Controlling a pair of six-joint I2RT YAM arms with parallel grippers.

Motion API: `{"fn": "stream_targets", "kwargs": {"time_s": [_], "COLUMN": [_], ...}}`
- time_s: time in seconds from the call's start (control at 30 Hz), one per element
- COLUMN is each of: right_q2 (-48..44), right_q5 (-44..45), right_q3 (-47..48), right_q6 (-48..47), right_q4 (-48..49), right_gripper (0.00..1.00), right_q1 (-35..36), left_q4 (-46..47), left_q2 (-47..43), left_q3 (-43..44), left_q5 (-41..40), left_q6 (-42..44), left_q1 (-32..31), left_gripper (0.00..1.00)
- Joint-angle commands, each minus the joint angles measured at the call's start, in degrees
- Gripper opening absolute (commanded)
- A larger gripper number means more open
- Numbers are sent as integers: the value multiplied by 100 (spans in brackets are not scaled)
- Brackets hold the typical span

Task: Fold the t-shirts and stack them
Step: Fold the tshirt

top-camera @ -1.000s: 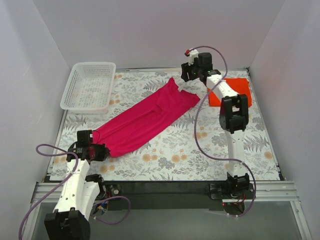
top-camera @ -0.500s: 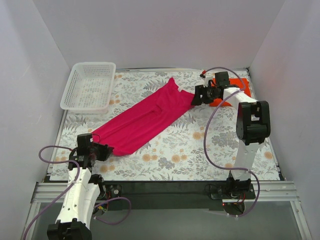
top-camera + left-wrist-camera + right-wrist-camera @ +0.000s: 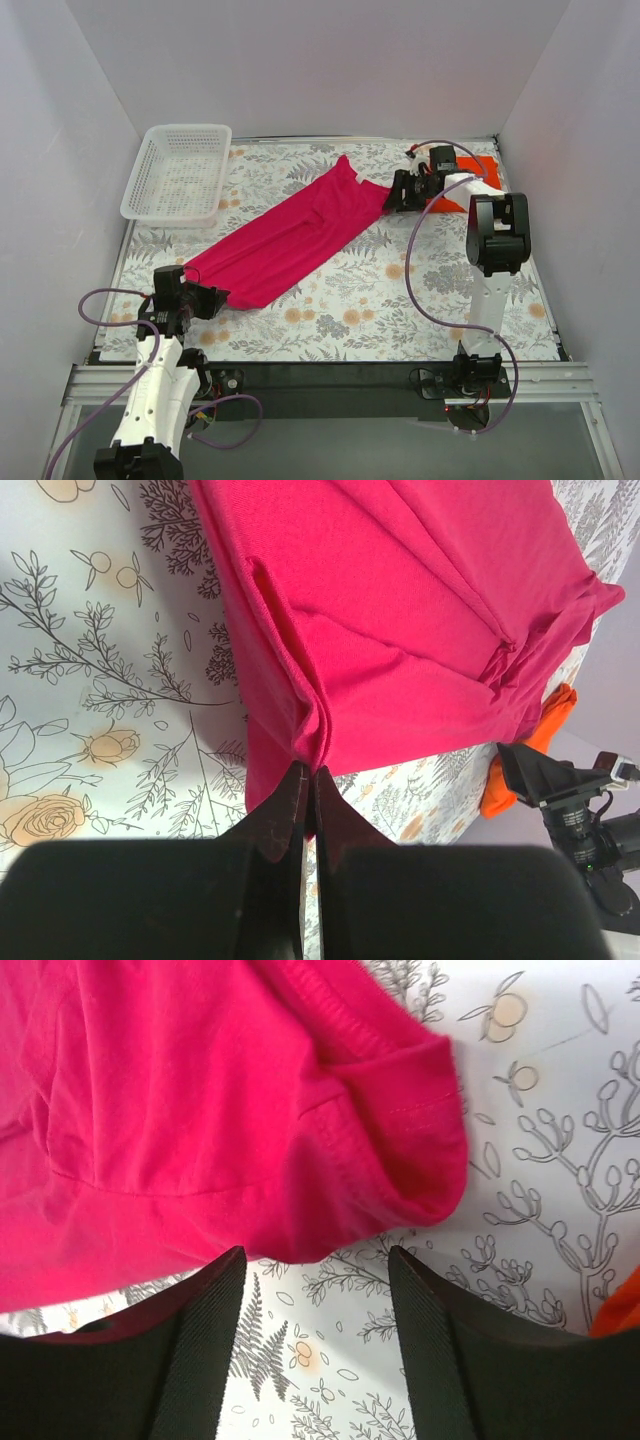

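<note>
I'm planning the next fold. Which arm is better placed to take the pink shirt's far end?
Right. The right gripper is open right at that end's hem, while the left gripper is shut on the pink shirt at its near end, so it is occupied.

Bright, even, diffuse light from above, soft grey shadow beside the magenta shirt's (image 3: 400,630) folded edge, top view sharp, wrist views crisp on cloth, left gripper (image 3: 308,780) body a dark blur along the bottom.
</note>
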Motion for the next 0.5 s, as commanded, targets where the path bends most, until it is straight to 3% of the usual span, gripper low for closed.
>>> {"fn": "stream_targets", "kwargs": {"time_s": [0.0, 0.23, 0.47], "right_q2": [142, 406, 591], "right_q5": [-22, -119, -330], "right_q3": [366, 682, 999], "right_q6": [431, 555, 608], "right_q4": [189, 233, 251], "right_gripper": [54, 43, 13], "right_q1": [-125, -240, -231], "left_q4": [53, 88, 97], "left_q2": [15, 68, 85], "left_q3": [-43, -52, -69], "left_q5": [112, 130, 165], "left_q6": [41, 67, 94], "left_q1": [-27, -18, -18], "left_gripper": [0, 0, 0]}}
